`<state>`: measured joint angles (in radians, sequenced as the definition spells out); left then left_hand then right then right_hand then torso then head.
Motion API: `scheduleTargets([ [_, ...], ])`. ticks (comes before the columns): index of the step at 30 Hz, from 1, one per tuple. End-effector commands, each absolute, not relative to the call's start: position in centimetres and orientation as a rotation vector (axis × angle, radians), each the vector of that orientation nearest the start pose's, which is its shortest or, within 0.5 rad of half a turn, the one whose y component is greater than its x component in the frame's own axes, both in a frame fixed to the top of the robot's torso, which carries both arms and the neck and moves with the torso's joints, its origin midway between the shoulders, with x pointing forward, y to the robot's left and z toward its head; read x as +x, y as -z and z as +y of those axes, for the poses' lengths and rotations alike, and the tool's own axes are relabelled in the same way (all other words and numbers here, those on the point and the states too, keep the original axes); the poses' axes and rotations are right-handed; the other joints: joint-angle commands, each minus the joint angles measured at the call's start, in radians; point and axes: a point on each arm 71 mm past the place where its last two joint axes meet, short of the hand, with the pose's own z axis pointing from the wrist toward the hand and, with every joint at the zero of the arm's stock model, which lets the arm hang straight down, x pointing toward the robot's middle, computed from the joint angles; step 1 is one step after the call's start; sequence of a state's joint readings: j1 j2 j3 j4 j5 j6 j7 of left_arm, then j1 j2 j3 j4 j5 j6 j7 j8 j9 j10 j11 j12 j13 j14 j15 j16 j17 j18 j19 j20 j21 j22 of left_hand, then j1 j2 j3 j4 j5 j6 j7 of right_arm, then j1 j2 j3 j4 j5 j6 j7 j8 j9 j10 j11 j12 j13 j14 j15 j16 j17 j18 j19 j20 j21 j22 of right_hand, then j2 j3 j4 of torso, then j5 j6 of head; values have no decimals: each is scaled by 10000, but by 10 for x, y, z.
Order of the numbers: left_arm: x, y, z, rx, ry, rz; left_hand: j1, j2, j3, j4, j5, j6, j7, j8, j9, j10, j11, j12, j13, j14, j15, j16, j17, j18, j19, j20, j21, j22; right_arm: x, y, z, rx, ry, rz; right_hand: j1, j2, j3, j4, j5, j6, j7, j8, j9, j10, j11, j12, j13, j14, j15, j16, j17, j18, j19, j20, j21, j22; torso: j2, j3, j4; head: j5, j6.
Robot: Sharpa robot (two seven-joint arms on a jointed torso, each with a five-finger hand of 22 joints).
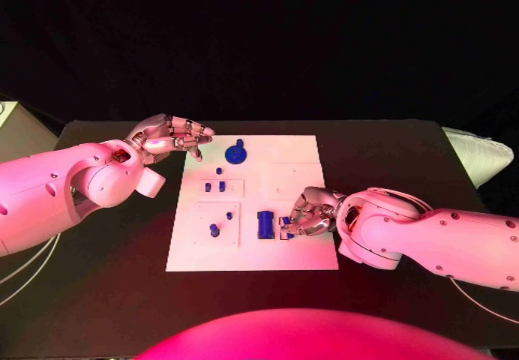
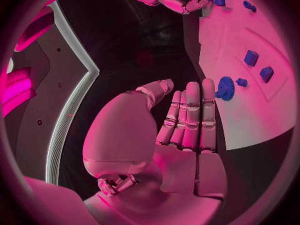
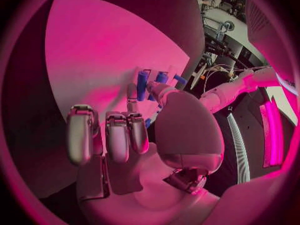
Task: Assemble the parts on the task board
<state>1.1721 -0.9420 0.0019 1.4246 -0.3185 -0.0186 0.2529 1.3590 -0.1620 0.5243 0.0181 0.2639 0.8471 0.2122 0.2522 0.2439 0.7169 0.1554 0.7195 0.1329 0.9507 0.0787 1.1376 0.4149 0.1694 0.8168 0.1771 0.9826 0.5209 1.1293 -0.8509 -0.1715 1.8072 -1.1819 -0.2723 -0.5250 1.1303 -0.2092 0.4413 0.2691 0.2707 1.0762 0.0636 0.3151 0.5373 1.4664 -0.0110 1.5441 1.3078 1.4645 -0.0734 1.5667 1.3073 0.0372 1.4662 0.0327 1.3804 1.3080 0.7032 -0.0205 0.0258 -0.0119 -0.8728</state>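
The white task board (image 1: 251, 259) lies in the middle of the black bench (image 1: 108, 300), with dark bench surface open on every side of it. On the board a blue gear-like part (image 1: 236, 155) sits near the far edge, two small blue blocks (image 1: 215, 186) stand in a recess closer to the middle, a couple of small blue pieces (image 1: 217, 229) lie in the near-left recess, and a larger blue cylinder (image 1: 265, 223) lies on its side toward the near-right. The right hand (image 1: 306, 214) reaches over the board's right side just beside that cylinder, its fingers curled in around a small blue part (image 1: 286, 223) at the fingertips; the right wrist view shows blue pieces (image 3: 150, 82) just past the fingers, but I cannot tell for sure from either whether the part is really gripped. The left hand (image 1: 171, 136) hovers at the board's far-left corner, partly over bare bench, released and holding nothing; the left wrist view shows its fingers (image 2: 190, 117) straight and side by side, pointing at the gear (image 2: 225, 88) near the board's edge, with the two blocks (image 2: 258, 65) beyond, detail the head view does not give.
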Motion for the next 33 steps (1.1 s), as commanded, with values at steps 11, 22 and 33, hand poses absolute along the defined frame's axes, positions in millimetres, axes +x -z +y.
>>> scheduleTargets([
  [11,494,188,268,-8292,14584,17102,-45,48,23,112,37,-77,24,77,18,-102,14,62,-24,-70,34,68,8,152,59,-15,-71,-30,387,256,-148,1816,-6177,21546,-131,121,-27,119,25,94,-22,24,-28,996,-23,156,2561,1063,-27,41,2635,-73,760,-34,178,2228,3,-7,3,3,2],
  [22,494,188,269,-8299,14565,17097,-49,56,27,122,38,-77,24,81,18,-105,15,63,-27,-73,35,68,7,152,60,-14,-76,-34,386,256,-147,1719,-6195,21663,-415,142,-166,195,170,164,-40,74,-70,1038,-39,251,2620,1063,-41,41,2635,-90,781,-44,284,2252,-2,-1,-3,17,2],
  [33,494,188,269,-8300,14552,17095,-56,52,29,140,37,-77,20,95,21,-133,17,60,-37,-96,39,60,2,150,52,-11,-98,-49,385,257,-146,1638,-6318,21820,-1231,-39,-814,206,849,184,-63,148,-231,1044,-58,265,2629,1063,-58,41,2635,-90,779,-63,293,2251,-1,2,-3,15,2],
])
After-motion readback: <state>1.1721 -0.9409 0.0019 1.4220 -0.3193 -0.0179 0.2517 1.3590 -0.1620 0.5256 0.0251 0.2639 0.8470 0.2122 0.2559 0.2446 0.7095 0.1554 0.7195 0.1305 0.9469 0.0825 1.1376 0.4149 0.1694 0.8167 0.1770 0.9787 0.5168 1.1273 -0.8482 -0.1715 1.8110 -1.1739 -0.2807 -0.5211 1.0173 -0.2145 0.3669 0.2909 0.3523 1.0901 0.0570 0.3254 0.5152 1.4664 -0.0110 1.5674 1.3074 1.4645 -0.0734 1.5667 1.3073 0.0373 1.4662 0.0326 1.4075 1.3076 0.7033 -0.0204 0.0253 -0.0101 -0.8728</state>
